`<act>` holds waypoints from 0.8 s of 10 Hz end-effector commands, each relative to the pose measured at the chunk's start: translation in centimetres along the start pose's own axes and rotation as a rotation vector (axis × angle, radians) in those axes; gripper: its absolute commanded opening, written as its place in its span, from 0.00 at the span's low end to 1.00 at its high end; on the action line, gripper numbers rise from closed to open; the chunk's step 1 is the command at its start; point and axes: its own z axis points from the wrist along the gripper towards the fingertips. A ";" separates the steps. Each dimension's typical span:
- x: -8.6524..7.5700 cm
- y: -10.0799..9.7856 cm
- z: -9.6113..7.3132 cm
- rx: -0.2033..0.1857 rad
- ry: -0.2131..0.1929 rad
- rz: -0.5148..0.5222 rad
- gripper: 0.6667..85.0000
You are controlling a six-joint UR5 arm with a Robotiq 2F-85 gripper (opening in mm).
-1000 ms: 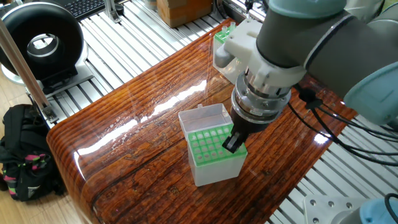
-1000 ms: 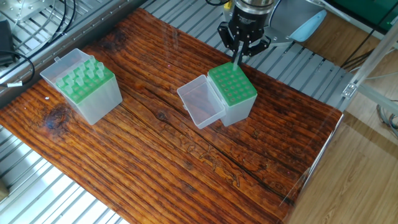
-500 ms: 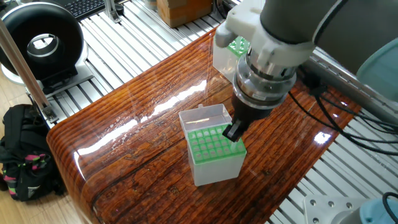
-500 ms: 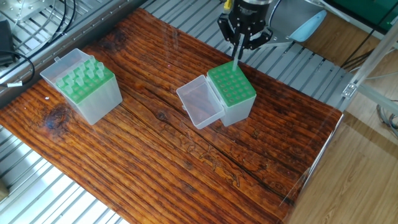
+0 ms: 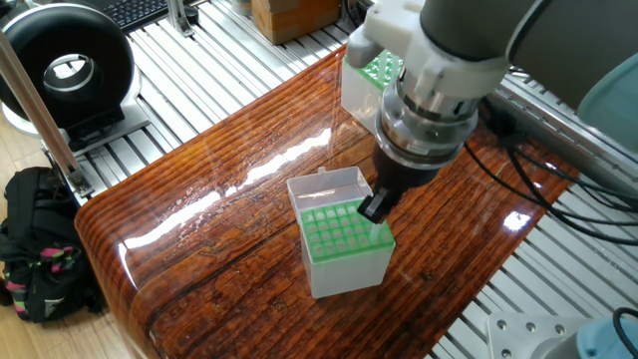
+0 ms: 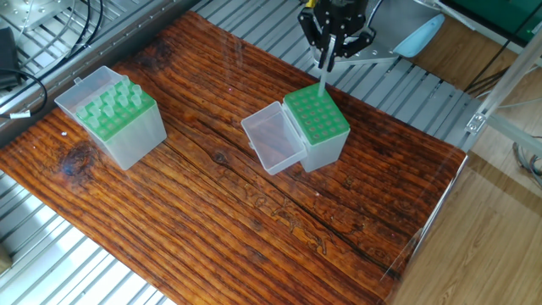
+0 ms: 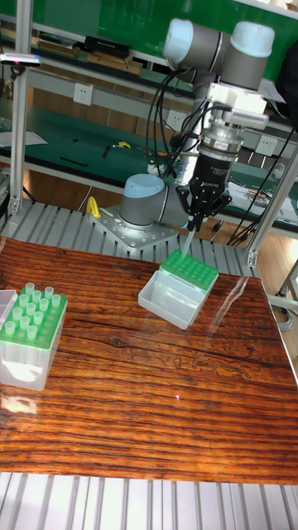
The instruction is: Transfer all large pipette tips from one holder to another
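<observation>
While you read the tall fixed view from its near edge, take the open holder (image 7: pixel 189 274) in mid-table as the landmark. Nearer than it and well off to the side stands the second holder (image 7: pixel 31 331), its green rack carrying many large pipette tips (image 7: pixel 33 305) upright, tops proud of the rack.

At the landmark, the clear hinged lid (image 6: pixel 273 140) hangs open on the side towards the second holder. Its green grid (image 6: pixel 316 114) looks empty of tips apart from the one in hand, as far as the frames show.

Directly above the landmark's far corner, the gripper (image 6: pixel 334 52) holds a single tip (image 6: pixel 323 71) pinched near its wide top. The tip hangs roughly vertical, with its narrow end still down in a hole, below the grid.

Handling judgement: the tip is very light, thin-walled and smooth, so it is likely to slip or tilt under a loose pinch. Hold it at the stiffer wide collar, not the slender taper, which would probably flex. Keep it plumb, since a tilted tip may catch on the hole's rim.
</observation>
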 end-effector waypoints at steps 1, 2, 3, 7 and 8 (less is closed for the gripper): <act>-0.1 0.7 -1.5 -0.020 -0.001 0.008 0.10; -0.1 0.8 -1.9 -0.020 0.001 0.009 0.10; -0.1 0.7 -2.3 -0.016 0.008 0.009 0.10; -0.2 0.1 -3.5 -0.001 0.007 0.009 0.10; -0.3 0.1 -3.9 -0.003 0.006 0.007 0.10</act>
